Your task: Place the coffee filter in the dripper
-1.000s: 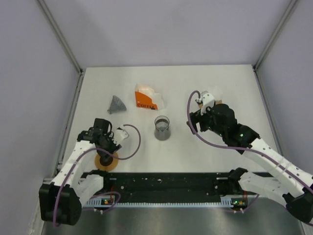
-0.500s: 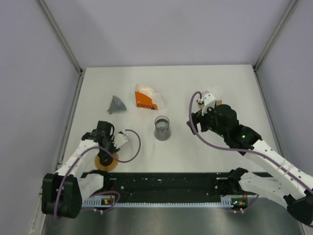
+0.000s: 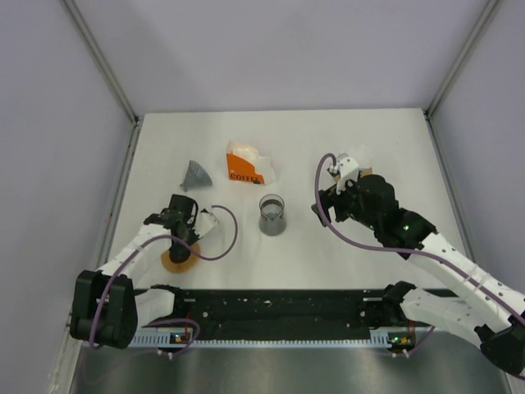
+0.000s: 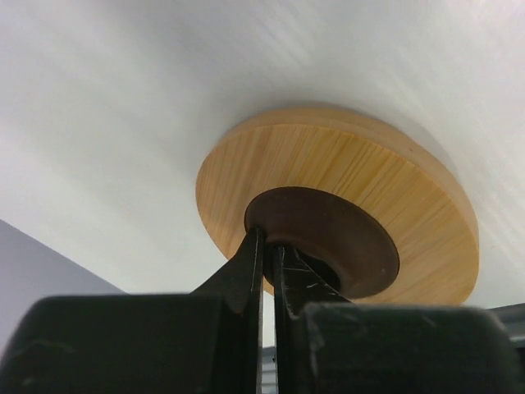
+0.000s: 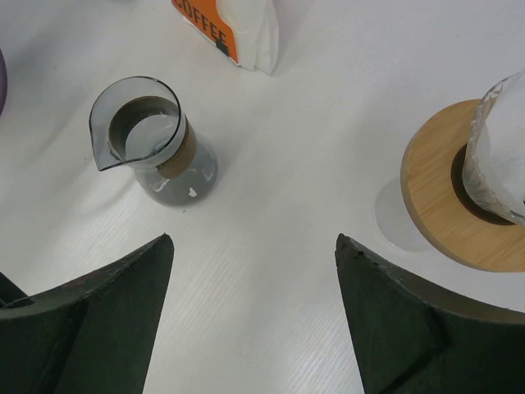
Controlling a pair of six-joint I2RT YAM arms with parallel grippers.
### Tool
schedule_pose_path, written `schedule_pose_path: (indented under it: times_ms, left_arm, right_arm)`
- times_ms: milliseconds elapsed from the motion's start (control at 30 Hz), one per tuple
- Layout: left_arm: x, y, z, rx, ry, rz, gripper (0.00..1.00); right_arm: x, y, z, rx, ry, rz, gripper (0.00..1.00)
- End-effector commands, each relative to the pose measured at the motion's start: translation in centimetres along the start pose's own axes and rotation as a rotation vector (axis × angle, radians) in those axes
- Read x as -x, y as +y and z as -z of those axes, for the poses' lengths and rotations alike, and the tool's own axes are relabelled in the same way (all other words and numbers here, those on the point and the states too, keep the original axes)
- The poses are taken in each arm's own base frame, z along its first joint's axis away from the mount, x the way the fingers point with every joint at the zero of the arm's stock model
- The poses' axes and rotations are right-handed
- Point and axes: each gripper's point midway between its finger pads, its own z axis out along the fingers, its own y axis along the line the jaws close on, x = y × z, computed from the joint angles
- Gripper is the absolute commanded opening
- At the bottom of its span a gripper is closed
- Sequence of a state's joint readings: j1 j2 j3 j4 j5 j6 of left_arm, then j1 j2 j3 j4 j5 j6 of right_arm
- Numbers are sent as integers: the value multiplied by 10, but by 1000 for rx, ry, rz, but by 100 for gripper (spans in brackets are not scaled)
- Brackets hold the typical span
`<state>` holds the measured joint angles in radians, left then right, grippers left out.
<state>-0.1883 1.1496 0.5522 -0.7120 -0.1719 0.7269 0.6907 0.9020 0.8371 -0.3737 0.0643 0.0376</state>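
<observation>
My left gripper (image 3: 182, 240) (image 4: 267, 250) is shut on the brown collar of a dripper with a round wooden base (image 3: 175, 258) (image 4: 344, 205), near the table's front left. An orange coffee filter pack (image 3: 245, 165) (image 5: 234, 29) with white filters stands at the back middle. My right gripper (image 3: 320, 209) (image 5: 253, 242) is open and empty, well above bare table. A second wooden-base glass dripper (image 5: 459, 193) sits to its right; in the top view (image 3: 367, 171) the right arm mostly hides it.
A grey glass carafe (image 3: 271, 215) (image 5: 156, 139) stands mid-table, left of my right gripper. A grey ribbed cone (image 3: 195, 174) lies on its side at the back left. Grey walls enclose the white table (image 3: 369, 131). A black rail (image 3: 279, 308) runs along the near edge.
My left gripper has drawn inward and moved away from the near edge, carrying the wooden-base dripper with it. The right arm has barely moved.
</observation>
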Motion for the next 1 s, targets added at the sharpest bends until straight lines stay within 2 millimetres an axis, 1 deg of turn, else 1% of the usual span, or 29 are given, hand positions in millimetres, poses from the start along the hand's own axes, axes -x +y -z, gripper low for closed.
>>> schedule_pose_path:
  times_ms: [0, 133, 167, 233, 300, 333, 400, 433, 500, 533, 567, 633, 733, 833, 867, 967]
  left_arm:
    - [57, 0, 20, -96, -234, 106, 0]
    - [93, 14, 74, -121, -391, 177, 0]
    - [100, 16, 87, -126, -429, 190, 0]
    - [113, 24, 114, -125, -502, 223, 0]
    - [125, 29, 137, -128, -571, 259, 0]
    - [130, 30, 148, -135, -604, 270, 0]
    - [142, 36, 171, -134, -681, 302, 0]
    - [146, 40, 181, -124, -714, 320, 0]
    - [152, 51, 198, -88, -767, 367, 0]
    - [153, 59, 205, -59, -778, 391, 0]
    - [155, 65, 212, -37, -790, 413, 0]
    - [155, 74, 218, -2, -792, 446, 0]
    - [156, 81, 222, 26, -805, 461, 0]
    - [157, 81, 227, 25, -822, 475, 0]
    - [158, 81, 228, 24, -826, 473, 0]
    - [158, 81, 232, 26, -839, 471, 0]
  right_arm:
    - [24, 5, -1, 26, -64, -28, 80]
    - [42, 13, 2, 62, -89, -61, 80]
    - [48, 22, 3, 108, -99, -77, 80]
    - [59, 32, 2, 159, -115, -124, 80]
    - [72, 46, -3, 225, -133, -179, 80]
    - [82, 54, -5, 260, -148, -222, 80]
    - [95, 73, -20, 340, -148, -271, 80]
    - [105, 86, -22, 392, -162, -281, 80]
    - [123, 125, -25, 510, -192, -275, 80]
    - [130, 141, -27, 550, -199, -270, 80]
    - [141, 159, -29, 593, -224, -265, 80]
    - [155, 183, -34, 655, -240, -289, 80]
    - [172, 199, -50, 715, -260, -382, 79]
    - [174, 206, -69, 730, -255, -431, 74]
    - [171, 212, -77, 745, -240, -447, 73]
    - [171, 223, -88, 795, -219, -487, 67]
